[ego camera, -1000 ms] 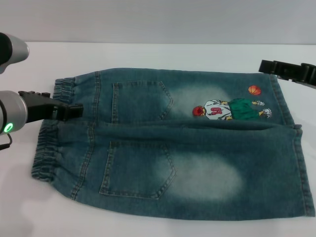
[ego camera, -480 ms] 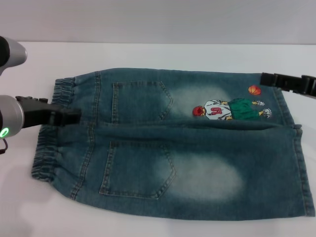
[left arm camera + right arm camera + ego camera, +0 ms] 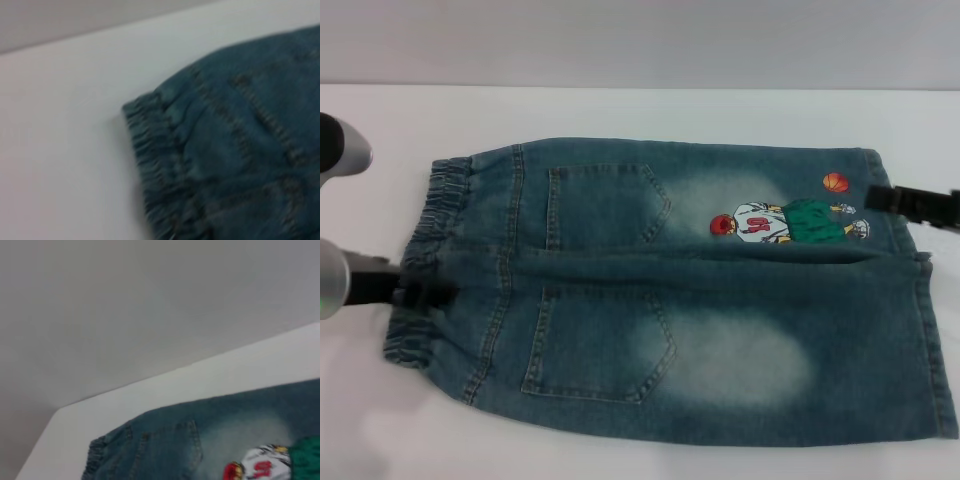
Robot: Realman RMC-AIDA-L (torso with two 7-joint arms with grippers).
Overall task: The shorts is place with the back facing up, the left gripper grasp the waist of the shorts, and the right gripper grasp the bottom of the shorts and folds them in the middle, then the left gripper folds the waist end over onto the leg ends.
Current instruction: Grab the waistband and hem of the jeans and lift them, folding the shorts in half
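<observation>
A: What is seen of the surface and the room?

B: A plain white table (image 3: 650, 110) is shown, with a pale grey wall (image 3: 640, 40) behind its far edge.

A: How are the shorts laid?

B: The shorts (image 3: 660, 290) are spread flat, back pockets up, across the middle of the table. Their long axis runs left to right: the puckered waist (image 3: 420, 260) is at the left, the leg ends (image 3: 920, 300) at the right. The cartoon print (image 3: 788, 220) and orange ball (image 3: 835, 182) are seen on the far leg.

A: And the claws?

B: The left gripper (image 3: 425, 292) is placed at the waist, at the middle seam. The right gripper (image 3: 885, 198) is reached in at the hem of the far leg, beside the print. Whether either is open or closed cannot be told.
</observation>
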